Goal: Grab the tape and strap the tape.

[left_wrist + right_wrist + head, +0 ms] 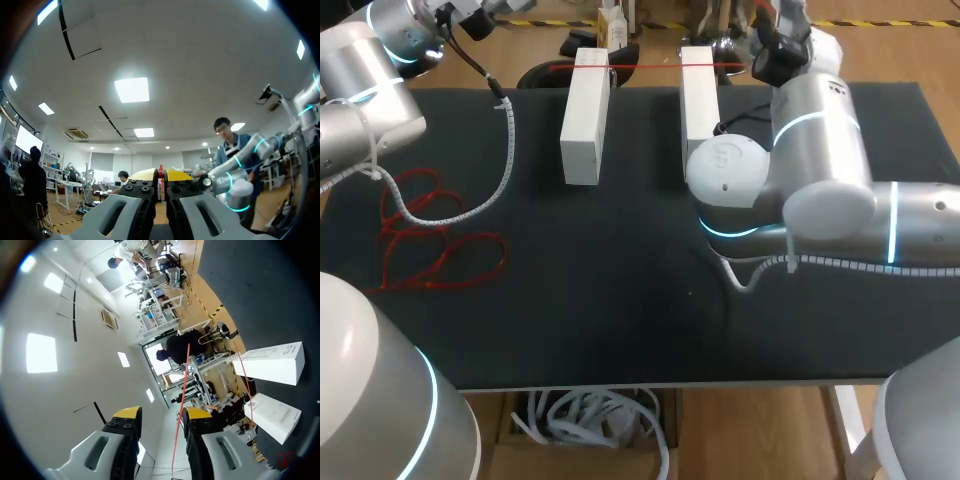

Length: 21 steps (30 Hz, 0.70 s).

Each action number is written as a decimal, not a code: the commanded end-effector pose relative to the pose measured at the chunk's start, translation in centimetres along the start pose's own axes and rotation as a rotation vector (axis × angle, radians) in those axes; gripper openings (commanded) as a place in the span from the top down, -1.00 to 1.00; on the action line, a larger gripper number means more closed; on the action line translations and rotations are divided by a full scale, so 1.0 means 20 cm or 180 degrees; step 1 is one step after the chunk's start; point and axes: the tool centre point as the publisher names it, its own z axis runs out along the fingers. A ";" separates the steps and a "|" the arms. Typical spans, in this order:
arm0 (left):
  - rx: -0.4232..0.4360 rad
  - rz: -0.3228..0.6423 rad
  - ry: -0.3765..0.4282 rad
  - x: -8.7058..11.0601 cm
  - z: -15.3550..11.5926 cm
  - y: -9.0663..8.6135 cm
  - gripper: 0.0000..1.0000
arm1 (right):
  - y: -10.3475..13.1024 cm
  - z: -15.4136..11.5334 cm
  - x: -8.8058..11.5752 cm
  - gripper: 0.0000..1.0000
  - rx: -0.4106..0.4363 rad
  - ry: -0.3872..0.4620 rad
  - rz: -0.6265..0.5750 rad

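Observation:
A thin red tape runs taut across the tops of two white blocks at the far side of the black table. More red tape lies in a loose tangle at the left. In the right wrist view the red tape passes between the spread fingers of my right gripper, which is open. My left gripper points up, away from the table. Its yellow tips are pressed together with a red sliver between them.
Both white blocks stand ahead of the right gripper on the dark mat. A white ribbed cable from my left arm hangs over the table's left part. My right arm's elbow covers the mat beside the right block.

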 end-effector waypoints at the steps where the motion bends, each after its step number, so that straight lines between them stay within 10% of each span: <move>1: 0.0002 0.0003 -0.0001 0.00 0.00 0.00 1.00 | -0.01 0.00 0.00 0.32 -0.0023 0.0001 -0.0006; 21: 0.0002 0.0003 -0.0001 0.00 0.00 0.00 1.00 | -0.01 -0.02 -0.01 0.50 -0.0074 -0.0020 0.0003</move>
